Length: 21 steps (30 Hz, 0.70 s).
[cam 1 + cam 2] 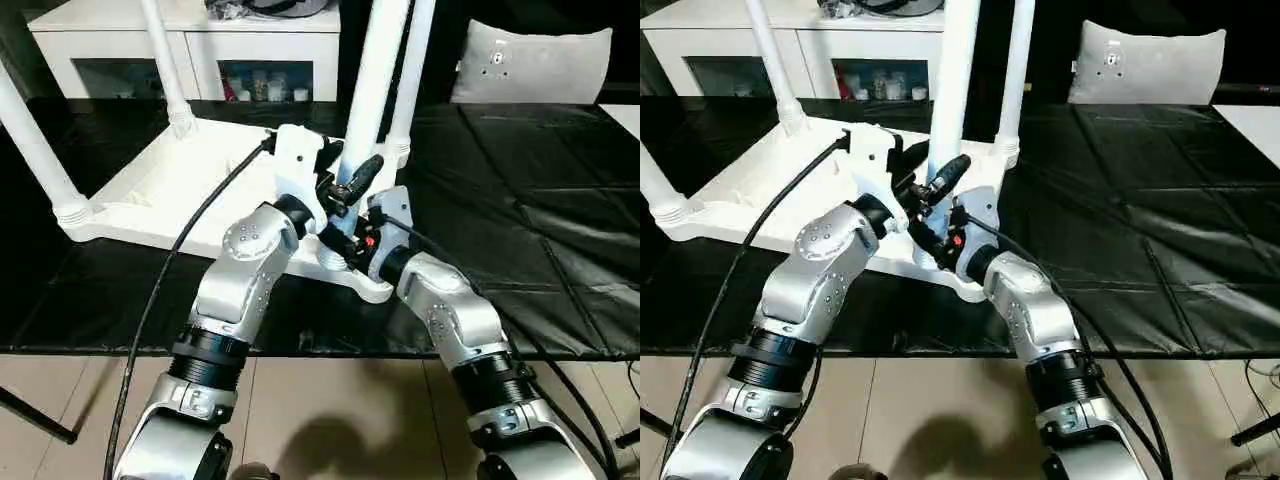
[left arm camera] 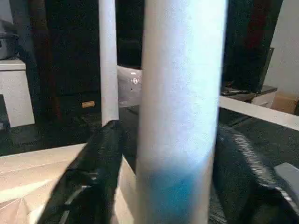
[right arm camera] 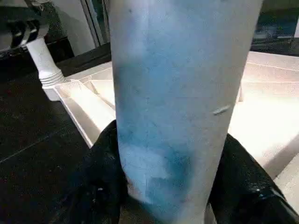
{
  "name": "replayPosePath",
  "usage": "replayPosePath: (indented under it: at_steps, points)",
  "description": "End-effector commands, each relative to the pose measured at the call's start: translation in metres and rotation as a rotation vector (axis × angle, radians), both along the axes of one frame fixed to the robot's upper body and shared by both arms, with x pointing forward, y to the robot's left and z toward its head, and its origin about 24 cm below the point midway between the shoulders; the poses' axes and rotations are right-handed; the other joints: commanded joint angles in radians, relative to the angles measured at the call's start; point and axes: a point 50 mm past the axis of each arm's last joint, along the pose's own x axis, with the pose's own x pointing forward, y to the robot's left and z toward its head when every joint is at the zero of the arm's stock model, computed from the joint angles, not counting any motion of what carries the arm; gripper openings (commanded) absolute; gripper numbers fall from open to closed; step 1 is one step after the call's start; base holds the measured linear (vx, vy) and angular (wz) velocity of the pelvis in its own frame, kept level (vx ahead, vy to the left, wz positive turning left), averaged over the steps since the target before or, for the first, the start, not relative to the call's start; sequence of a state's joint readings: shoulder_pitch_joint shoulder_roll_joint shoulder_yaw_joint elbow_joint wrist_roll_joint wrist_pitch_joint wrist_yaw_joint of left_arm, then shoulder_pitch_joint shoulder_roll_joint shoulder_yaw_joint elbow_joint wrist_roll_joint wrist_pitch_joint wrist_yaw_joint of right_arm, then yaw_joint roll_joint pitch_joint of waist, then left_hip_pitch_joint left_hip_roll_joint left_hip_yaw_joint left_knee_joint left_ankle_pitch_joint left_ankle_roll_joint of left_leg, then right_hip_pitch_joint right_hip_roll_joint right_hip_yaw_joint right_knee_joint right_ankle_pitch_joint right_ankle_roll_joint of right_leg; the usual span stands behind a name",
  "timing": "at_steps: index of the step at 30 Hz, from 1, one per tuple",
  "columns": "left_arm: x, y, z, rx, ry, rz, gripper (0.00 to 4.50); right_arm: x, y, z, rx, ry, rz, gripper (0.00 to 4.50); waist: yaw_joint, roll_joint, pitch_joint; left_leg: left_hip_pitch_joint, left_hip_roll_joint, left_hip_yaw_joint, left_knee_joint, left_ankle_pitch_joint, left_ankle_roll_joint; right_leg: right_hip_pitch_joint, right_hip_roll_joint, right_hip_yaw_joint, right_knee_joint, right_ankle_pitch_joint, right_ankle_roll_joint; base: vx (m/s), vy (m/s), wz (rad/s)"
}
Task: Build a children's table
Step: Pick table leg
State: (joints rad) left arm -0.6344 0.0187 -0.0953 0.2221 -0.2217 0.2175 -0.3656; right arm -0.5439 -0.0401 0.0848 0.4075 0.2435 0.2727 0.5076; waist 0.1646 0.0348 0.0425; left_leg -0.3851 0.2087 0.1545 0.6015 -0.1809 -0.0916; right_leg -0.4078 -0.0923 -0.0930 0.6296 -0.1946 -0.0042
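The children's table (image 1: 150,190) lies upside down on a black-covered worktop, its white legs pointing up. Both grippers are at the nearest leg (image 1: 375,80), which stands in the front right corner socket. My right gripper (image 1: 348,243) is low at the leg's base, shut on the leg (image 3: 182,93), with a black finger (image 3: 100,186) pressed to each side. My left gripper (image 1: 356,168) sits just above it, straddling the same leg (image 2: 182,116). One finger (image 2: 238,168) lies against the leg, while the other finger (image 2: 88,186) stands off with a thin gap.
Three more legs rise at the back left (image 1: 165,60), far left (image 1: 30,140) and back right (image 1: 415,60). A white low cabinet (image 1: 200,50) stands behind the worktop, and a pale cushion (image 1: 530,60) at the back right. A black cable (image 1: 180,250) runs along my left arm.
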Motion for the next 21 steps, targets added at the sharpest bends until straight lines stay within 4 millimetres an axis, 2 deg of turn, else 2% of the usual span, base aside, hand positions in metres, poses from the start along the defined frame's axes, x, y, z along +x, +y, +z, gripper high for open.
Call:
replayPosePath:
  at_steps: [1, 5, 6, 9, 13, 21]
  points:
    - [0.0016, -0.0006, 0.0027, 0.004, -0.009, 0.0, 2.58, 0.0029, 0.0015, 0.0078, 0.008, -0.034, 0.004, 1.96, -0.003, 0.0, -0.074, 0.009, 0.013, 0.003, -0.066, -0.123, -0.001, 0.063, -0.05, 0.048, -0.063, -0.02, -0.175, 0.0, 0.0, 0.0]
    - [0.0017, -0.0018, 0.0021, 0.002, -0.01, -0.004, 2.29, 0.0023, 0.0025, 0.0072, 0.007, -0.037, 0.009, 1.96, -0.002, -0.001, -0.073, 0.009, 0.014, 0.003, -0.067, -0.131, -0.003, 0.064, -0.051, 0.049, -0.065, -0.037, -0.172, 0.0, 0.0, 0.0]
    - [0.0018, -0.0022, 0.0022, -0.001, -0.008, -0.007, 2.07, 0.0024, 0.0022, 0.0071, 0.006, -0.038, 0.009, 1.96, -0.003, 0.001, -0.074, 0.008, 0.014, 0.002, -0.066, -0.127, -0.003, 0.064, -0.05, 0.048, -0.064, -0.031, -0.172, 0.0, 0.0, 0.0]
    - [0.0022, -0.0028, 0.0025, -0.003, -0.008, -0.01, 1.92, 0.003, 0.001, 0.0067, 0.001, -0.037, 0.006, 1.96, -0.004, 0.0, -0.074, 0.008, 0.013, 0.003, -0.066, -0.128, -0.003, 0.064, -0.049, 0.048, -0.064, -0.024, -0.173, 0.0, 0.0, 0.0]
    - [0.0023, -0.0029, 0.0026, -0.006, -0.007, -0.01, 1.86, 0.0032, 0.0012, 0.0067, -0.004, -0.037, 0.007, 1.96, -0.004, -0.004, -0.073, 0.008, 0.014, 0.003, -0.067, -0.124, -0.001, 0.064, -0.05, 0.048, -0.063, -0.019, -0.177, 0.0, 0.0, 0.0]
    - [0.0019, -0.0035, 0.0019, -0.019, 0.0, -0.013, 1.85, 0.0039, -0.0001, 0.0057, -0.03, -0.036, -0.002, 1.96, -0.004, -0.003, -0.072, 0.009, 0.014, 0.004, -0.068, -0.139, -0.002, 0.063, -0.051, 0.049, -0.067, -0.054, -0.17, 0.0, 0.0, 0.0]
